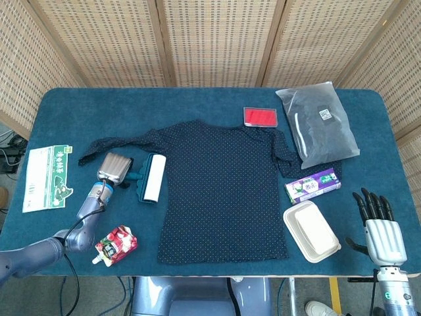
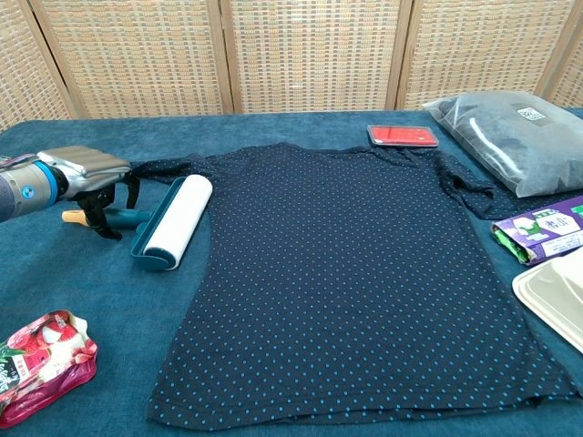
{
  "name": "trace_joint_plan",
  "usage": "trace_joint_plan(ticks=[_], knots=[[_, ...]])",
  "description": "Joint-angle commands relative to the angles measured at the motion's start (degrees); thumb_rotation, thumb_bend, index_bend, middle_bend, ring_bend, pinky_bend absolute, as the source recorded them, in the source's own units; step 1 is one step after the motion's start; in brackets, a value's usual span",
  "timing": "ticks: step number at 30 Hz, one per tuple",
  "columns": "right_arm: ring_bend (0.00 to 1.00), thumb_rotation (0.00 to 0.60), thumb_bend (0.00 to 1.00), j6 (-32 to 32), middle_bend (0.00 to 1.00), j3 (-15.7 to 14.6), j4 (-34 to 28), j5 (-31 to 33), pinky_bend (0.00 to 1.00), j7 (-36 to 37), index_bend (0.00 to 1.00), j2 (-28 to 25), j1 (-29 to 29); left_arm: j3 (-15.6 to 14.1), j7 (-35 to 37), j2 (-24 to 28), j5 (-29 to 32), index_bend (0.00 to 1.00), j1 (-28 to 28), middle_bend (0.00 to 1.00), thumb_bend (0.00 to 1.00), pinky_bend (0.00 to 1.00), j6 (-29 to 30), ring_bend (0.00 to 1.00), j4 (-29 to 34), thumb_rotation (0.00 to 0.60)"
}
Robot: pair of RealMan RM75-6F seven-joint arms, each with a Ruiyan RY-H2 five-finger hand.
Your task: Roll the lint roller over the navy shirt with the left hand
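Right hand (image 1: 379, 227) at lower right of head view, fingers spread, holding nothing. Left hand (image 2: 86, 173) at mid-left, fingers curled down over handle of lint roller (image 2: 173, 221); firm grip cannot be told. Roller flat on tabletop (image 1: 197, 99), touching left edge of navy shirt (image 2: 355, 273) at centre.

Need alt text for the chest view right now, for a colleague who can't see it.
The left hand reaches over the lint roller handle, beside the navy shirt spread flat on the blue table. Whether its fingers have closed on the handle cannot be told.
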State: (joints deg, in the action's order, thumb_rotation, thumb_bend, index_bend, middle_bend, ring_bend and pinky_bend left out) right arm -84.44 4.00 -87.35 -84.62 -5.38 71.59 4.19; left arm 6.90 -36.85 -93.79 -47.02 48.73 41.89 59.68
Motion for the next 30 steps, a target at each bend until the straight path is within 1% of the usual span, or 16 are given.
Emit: trace_joint_plan(ticks=[1, 3, 4, 6, 7, 9, 12, 16, 19, 22, 25, 28, 30], knots=[[0.0, 0.6, 0.13, -0.04, 0.0, 0.01, 0.01, 0.03, 0.0, 0.11, 0.0, -0.03, -0.03, -0.29, -0.18, -0.74, 0.02, 0.45, 0.29, 0.89, 0.28, 0.68, -0.16, 0.73, -0.82, 0.6], [0.0, 0.6, 0.13, -0.03, 0.0, 0.0, 0.05, 0.06, 0.0, 0.27, 0.0, -0.07, -0.06, -0.47, -0.26, -1.08, 0.01, 0.5, 0.36, 0.89, 0.4, 0.68, -0.24, 0.73, -1.19, 0.6], [0.0, 0.6, 0.13, -0.04, 0.0, -0.01, 0.05, 0.05, 0.0, 0.38, 0.0, -0.09, -0.06, -0.64, -0.34, -1.27, -0.03, 0.52, 0.42, 0.89, 0.44, 0.68, -0.34, 0.73, -1.42, 0.6], [0.0, 0.6, 0.13, -0.15, 0.0, -0.04, 0.03, -0.09, 0.0, 0.52, 0.0, -0.16, -0.08, -0.88, -0.53, -1.5, 0.0, 0.61, 0.47, 0.89, 0.55, 0.68, -0.43, 0.73, -1.66, 0.6], [0.0, 0.6, 0.13, -0.23, 0.0, -0.04, 0.01, -0.17, 0.0, 0.57, 0.0, -0.2, -0.09, -1.02, -0.69, -1.56, 0.03, 0.64, 0.49, 0.89, 0.57, 0.68, -0.46, 0.73, -1.73, 0.6], [0.0, 0.6, 0.13, -0.48, 0.0, -0.01, -0.08, -0.32, 0.0, 0.72, 0.0, -0.27, -0.15, -1.25, -1.04, -1.65, 0.05, 0.73, 0.5, 0.89, 0.63, 0.68, -0.29, 0.73, -1.67, 0.6], [0.0, 0.6, 0.13, -0.7, 0.0, -0.03, -0.22, -0.45, 0.0, 0.95, 0.0, -0.41, -0.24, -1.31, -1.34, -1.28, -0.29, 0.81, 0.51, 0.89, 0.66, 0.68, 0.57, 0.73, -0.76, 0.6], [0.0, 0.6, 0.13, -0.74, 0.0, -0.07, -0.33, -0.51, 0.0, 1.16, 0.0, -0.53, -0.28, -1.04, -2.31, 0.71, -0.94, 0.83, 0.97, 0.89, 0.66, 0.68, 1.95, 0.73, 2.06, 0.6], [0.0, 0.6, 0.13, -0.84, 0.0, -0.09, -0.53, -0.69, 0.0, 1.28, 0.0, -0.6, -0.27, -0.95, -5.52, 3.46, 0.66, 0.84, 2.15, 0.89, 0.66, 0.67, 1.89, 0.73, 5.56, 0.6], [0.0, 0.6, 0.13, -0.87, 0.0, -0.19, -0.74, -0.86, 0.0, 1.24, 0.0, -0.73, -0.28, -0.89, -11.89, 7.4, 6.16, 0.84, 4.82, 0.89, 0.66, 0.67, 1.34, 0.73, 11.64, 0.6], [0.0, 0.6, 0.13, -0.86, 0.0, -0.19, -0.86, -0.81, 0.0, 1.53, 0.0, -0.86, -0.32, -0.92, -16.45, 9.97, 11.6, 0.85, 7.08, 0.89, 0.66, 0.67, 1.97, 0.73, 16.37, 0.6], [0.0, 0.6, 0.13, -1.04, 0.0, -0.03, -0.94, -0.69, 0.0, 2.25, 0.0, -1.2, -0.41, -1.17, -21.75, 12.07, 17.69, 0.85, 10.17, 0.89, 0.66, 0.67, 4.39, 0.73, 21.17, 0.6], [0.0, 0.6, 0.13, -1.11, 0.0, 0.07, -0.99, -0.59, 0.0, 2.73, 0.0, -1.39, -0.46, -1.39, -23.91, 12.67, 20.43, 0.86, 11.61, 0.89, 0.66, 0.67, 5.51, 0.73, 22.92, 0.6]])
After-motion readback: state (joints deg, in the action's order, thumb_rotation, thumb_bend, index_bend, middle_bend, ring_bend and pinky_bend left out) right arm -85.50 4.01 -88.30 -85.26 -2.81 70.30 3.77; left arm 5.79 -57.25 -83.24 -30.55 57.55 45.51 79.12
